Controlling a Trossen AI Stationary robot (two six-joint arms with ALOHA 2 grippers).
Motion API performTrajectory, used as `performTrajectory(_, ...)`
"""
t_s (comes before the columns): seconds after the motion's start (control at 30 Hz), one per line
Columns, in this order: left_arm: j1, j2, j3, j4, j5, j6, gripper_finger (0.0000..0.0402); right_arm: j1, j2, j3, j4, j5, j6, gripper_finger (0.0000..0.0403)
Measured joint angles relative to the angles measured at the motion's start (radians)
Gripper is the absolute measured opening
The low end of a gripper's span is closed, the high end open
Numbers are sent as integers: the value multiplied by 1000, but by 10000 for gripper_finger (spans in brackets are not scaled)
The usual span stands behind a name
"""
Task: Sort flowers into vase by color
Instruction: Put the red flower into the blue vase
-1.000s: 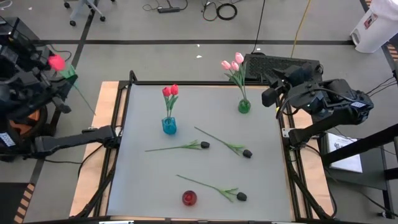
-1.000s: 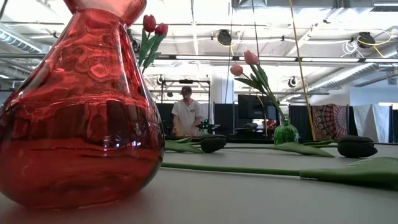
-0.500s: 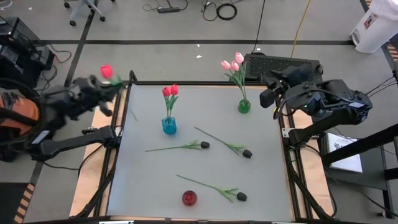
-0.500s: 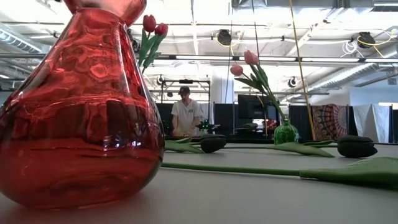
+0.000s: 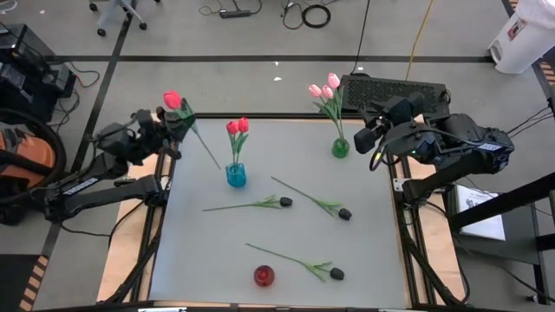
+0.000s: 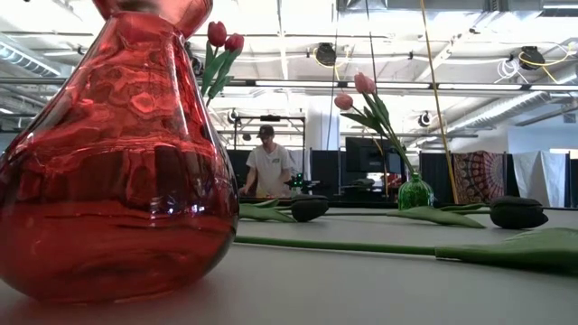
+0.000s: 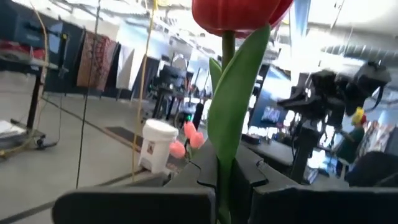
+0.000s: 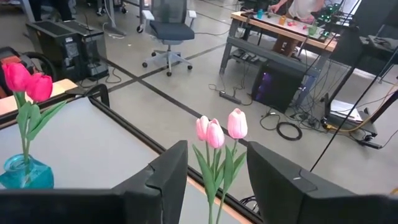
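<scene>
The blue vase [image 5: 235,175] serves as reference; it stands upright on the table [image 5: 364,260] and holds two red tulips [image 5: 238,126]. The left arm reaches in from the table's left edge, its left gripper [image 5: 176,122] raised at the table's far-left corner, to the left of and behind the blue vase. Its jaws are closed tight on the stem of a third red tulip [image 5: 172,100]; the bud stands above the fingers, and the bare stem slants down from the gripper toward the blue vase, its end just short of that vase. In the left wrist view that stem and a leaf run up between the two closed fingers [image 7: 244,175]. The right arm extends from the table's right edge, its right gripper [image 5: 366,137] level, well to the right of the blue vase and just right of the green vase [image 5: 340,148]. Its fingers stand partly apart with nothing between them. The green vase, right of the blue vase and farther back, holds three pink tulips [image 5: 325,89]. Three black tulips [image 5: 284,202] lie flat on the table in front of the blue vase, untouched. A red vase [image 5: 264,276] stands near the front edge, well in front of the blue vase. In the low view a person [image 6: 269,167] stands in the room beyond the table.
</scene>
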Motion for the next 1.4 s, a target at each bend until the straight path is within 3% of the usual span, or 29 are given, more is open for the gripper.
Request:
performTrajectory(0.53,-37,231,0,162,34,11,13,0,2,0,0,0,29,157)
performTrajectory(1.4,-37,319,0,151,21,85,13,0,2,0,0,-49,42,157)
